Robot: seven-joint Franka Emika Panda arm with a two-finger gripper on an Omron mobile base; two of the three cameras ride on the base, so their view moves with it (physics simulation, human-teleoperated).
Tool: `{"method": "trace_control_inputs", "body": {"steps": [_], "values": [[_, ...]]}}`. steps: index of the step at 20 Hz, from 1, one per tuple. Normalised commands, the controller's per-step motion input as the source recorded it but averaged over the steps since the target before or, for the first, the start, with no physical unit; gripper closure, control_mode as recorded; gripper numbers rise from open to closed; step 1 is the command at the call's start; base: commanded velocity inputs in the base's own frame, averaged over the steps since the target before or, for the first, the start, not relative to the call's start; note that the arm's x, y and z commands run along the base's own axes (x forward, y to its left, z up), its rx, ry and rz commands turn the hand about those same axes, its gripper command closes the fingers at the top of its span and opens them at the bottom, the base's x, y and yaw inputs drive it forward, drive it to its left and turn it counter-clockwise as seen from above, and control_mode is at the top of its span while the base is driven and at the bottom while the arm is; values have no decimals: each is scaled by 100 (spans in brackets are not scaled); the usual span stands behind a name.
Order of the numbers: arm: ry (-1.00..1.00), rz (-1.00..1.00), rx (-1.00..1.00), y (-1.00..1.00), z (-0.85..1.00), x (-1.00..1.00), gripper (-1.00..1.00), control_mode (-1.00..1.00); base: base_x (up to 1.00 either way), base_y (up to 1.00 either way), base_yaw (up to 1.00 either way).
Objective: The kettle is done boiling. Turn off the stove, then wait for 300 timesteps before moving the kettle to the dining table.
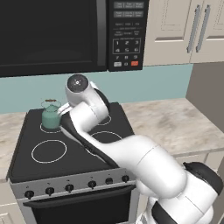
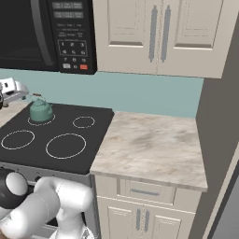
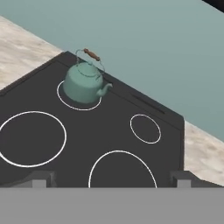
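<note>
The kettle [image 3: 84, 83] sits upright on the stove's [image 1: 26, 144] back-left burner, spout toward the middle of the cooktop; I judge it rigid, smooth-sided and likely hot and heavy with water, so I'd take it by the thin arched handle [image 3: 92, 54]. My gripper [image 3: 111, 181] hangs spread wide and empty above the cooktop, well apart from the kettle; the front knobs [image 1: 69, 188] sit below, the microwave [image 1: 65, 35] overhead.

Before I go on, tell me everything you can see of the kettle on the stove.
The kettle is small, squat and teal-green with a matte, enamel-like look. It has a short spout, a lid and a thin arched wire handle with a brownish grip, standing up. It sits upright on the back left burner ring of the black glass-top stove, close to the teal backsplash. Nothing else touches it; the open gripper is well short of it.
</note>
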Motion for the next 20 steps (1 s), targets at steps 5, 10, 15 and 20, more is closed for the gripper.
{"method": "trace_control_inputs", "body": {"steps": [5, 10, 15, 20], "values": [[3, 0, 0, 0, -12, 60, -100, -100, 0, 0, 0], [0, 0, 0, 0, -7, 59, -100, -100, 0, 0, 0], [0, 0, -1, 3, 0, 35, -100, -100, 0, 0, 0], [0, 0, -2, 9, -2, 28, -100, -100, 0, 0, 0]]}}
